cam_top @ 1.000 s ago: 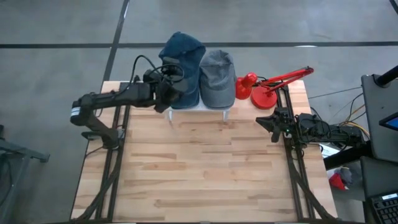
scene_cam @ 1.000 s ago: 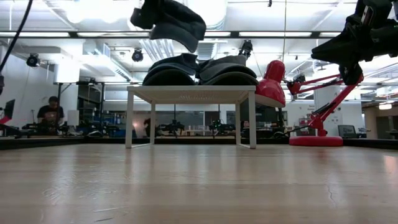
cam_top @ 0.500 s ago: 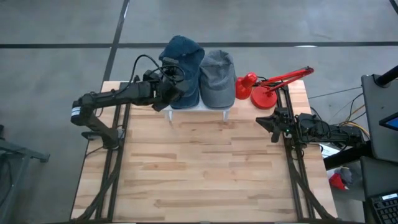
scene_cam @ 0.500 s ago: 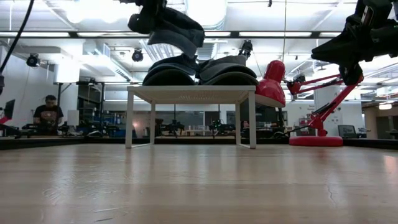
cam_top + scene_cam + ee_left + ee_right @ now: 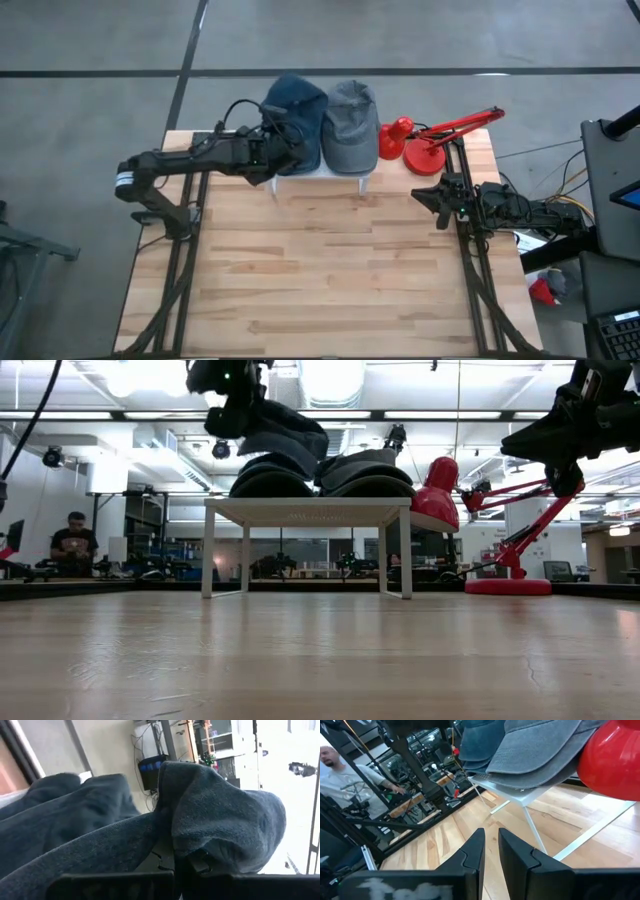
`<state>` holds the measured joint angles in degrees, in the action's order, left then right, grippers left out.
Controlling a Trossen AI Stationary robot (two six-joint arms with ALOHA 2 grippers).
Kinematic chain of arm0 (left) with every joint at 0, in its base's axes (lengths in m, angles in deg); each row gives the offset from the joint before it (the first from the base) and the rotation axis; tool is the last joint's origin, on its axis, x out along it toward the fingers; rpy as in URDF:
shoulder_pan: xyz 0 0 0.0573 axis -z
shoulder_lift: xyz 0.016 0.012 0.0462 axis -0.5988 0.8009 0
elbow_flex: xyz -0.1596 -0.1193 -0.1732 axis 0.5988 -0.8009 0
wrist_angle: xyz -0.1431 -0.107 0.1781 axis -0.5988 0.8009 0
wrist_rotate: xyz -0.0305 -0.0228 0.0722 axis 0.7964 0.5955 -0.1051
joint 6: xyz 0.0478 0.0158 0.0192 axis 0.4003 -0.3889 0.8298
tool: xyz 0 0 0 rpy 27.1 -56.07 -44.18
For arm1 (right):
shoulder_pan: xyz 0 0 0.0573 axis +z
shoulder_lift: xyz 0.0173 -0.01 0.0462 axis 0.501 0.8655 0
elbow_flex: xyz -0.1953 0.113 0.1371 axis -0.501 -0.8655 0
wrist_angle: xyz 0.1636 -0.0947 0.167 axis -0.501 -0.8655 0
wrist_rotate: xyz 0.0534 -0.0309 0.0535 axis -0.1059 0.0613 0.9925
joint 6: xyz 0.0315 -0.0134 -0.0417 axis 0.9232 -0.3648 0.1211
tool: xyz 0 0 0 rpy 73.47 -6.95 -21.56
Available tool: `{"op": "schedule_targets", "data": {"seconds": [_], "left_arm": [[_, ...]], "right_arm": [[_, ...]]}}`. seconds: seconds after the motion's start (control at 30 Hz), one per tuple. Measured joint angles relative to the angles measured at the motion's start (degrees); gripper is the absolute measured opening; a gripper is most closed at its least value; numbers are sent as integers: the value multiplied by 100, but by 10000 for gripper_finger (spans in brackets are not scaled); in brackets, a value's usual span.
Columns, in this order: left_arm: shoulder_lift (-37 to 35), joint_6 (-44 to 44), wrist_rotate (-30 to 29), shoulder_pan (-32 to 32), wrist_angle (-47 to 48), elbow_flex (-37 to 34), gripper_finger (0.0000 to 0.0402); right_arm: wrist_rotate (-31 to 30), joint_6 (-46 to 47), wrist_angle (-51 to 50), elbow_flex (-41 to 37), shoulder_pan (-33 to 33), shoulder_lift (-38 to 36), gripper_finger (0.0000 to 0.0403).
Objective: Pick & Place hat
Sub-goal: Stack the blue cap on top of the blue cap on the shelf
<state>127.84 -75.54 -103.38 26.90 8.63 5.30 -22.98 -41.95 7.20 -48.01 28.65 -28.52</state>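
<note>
The left hand (image 5: 272,152) is closed tightly on the blue hat (image 5: 295,115), which it holds above the small white stand (image 5: 308,512), on the pile beside the grey hat (image 5: 350,125). In my judgement this is the placing step; next the hat should be released on the stand. The right hand (image 5: 432,197) waits near the red lamp (image 5: 425,140), fingers almost together, holding nothing.

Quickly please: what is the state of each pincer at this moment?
Left pincer: closed on the blue hat, above the small white table.
Right pincer: nearly closed, holding nothing.

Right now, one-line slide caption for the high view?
Left gripper shut on blue hat above white stand; right gripper idle.
</note>
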Motion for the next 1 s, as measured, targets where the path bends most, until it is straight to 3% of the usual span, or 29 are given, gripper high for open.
{"op": "schedule_targets", "data": {"seconds": [0.4,0.57,1.0], "left_arm": [[4,5,356,0,-92,-285,12],[2,336,621,0,-70,-288,31],[-290,1084,636,0,12,-288,112]], "right_arm": [[0,0,0,0,0,0,52],[0,0,0,0,0,0,52],[309,2,0,0,2,0,52]]}}
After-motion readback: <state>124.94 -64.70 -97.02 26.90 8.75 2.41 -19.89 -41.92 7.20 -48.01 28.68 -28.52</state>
